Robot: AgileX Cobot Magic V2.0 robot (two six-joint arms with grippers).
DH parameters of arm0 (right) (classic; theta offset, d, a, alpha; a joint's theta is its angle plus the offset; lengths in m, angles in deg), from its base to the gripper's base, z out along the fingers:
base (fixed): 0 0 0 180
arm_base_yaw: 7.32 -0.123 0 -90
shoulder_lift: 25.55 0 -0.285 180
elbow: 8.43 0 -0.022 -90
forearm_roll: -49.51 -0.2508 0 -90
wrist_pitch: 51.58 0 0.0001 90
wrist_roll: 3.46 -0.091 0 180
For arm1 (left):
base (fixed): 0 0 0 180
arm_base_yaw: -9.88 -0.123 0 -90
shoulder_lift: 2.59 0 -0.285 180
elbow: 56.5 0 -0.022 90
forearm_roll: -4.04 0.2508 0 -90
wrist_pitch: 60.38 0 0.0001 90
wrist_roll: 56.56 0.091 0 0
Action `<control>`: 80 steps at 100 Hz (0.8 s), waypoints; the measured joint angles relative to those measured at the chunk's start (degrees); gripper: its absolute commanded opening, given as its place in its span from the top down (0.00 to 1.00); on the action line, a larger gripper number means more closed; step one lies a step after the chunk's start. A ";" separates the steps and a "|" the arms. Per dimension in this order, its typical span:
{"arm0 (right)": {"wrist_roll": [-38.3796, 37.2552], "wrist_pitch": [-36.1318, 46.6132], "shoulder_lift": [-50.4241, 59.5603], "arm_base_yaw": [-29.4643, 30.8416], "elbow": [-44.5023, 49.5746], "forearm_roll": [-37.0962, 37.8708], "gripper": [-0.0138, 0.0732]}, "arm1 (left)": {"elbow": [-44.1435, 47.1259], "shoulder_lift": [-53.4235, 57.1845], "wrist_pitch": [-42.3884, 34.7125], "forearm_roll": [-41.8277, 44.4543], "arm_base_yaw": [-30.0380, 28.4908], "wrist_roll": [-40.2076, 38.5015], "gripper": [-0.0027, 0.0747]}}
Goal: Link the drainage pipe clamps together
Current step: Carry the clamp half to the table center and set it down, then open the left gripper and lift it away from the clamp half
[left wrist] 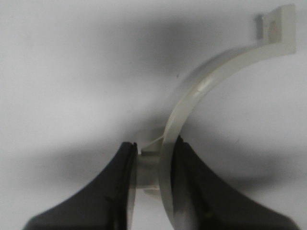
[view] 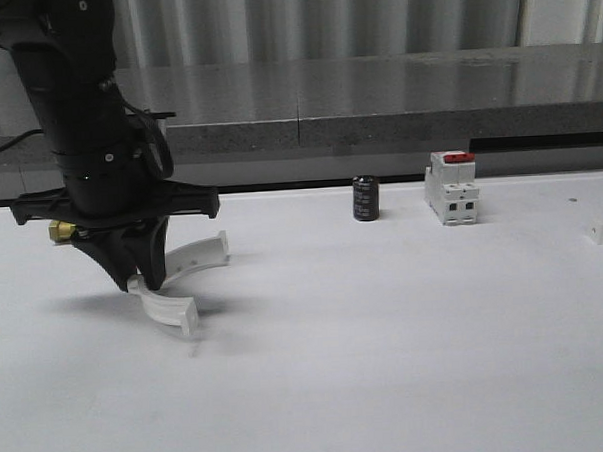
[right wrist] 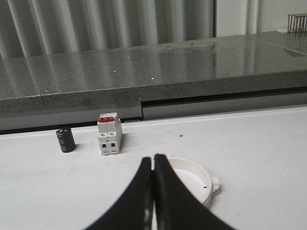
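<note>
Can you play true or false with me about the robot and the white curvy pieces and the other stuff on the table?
1. The left gripper is pinching a white clamp half. True.
2. The breaker has a blue top. False: its top is red.
3. The right gripper has its fingers wide open. False: the right wrist view shows them pressed together, holding nothing.
4. A small dark cylinder stands on the table to the left of the breaker in the front view. True.
5. The dark cylinder is lying on its side. False: it stands upright.
6. A white clamp piece rests on the table just beyond the right gripper. True.
</note>
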 measured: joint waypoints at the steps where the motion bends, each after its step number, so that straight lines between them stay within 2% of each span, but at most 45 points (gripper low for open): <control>1: 0.00 0.00 0.00 0.00 0.00 0.00 0.92 | 0.00 0.00 0.00 0.00 0.00 0.00 0.98; 8: 0.00 0.00 0.00 0.00 0.00 0.00 0.92 | 0.00 0.00 0.00 0.00 0.00 0.00 0.93; 18: 0.00 0.00 0.00 0.00 0.00 0.00 0.92 | 0.00 0.00 0.00 0.00 0.00 -0.04 0.81; 40: 0.00 0.00 0.00 0.00 0.00 0.00 0.92 | 0.00 0.00 0.00 0.00 0.00 -0.04 0.45; 48: 0.00 0.00 0.00 0.00 0.00 0.00 0.92 | 0.00 0.00 0.00 0.16 0.00 -0.04 0.42; 80: 0.00 0.00 0.00 0.00 0.00 0.00 0.92 | 0.00 1.70 -0.23 2.25 0.00 -0.04 0.42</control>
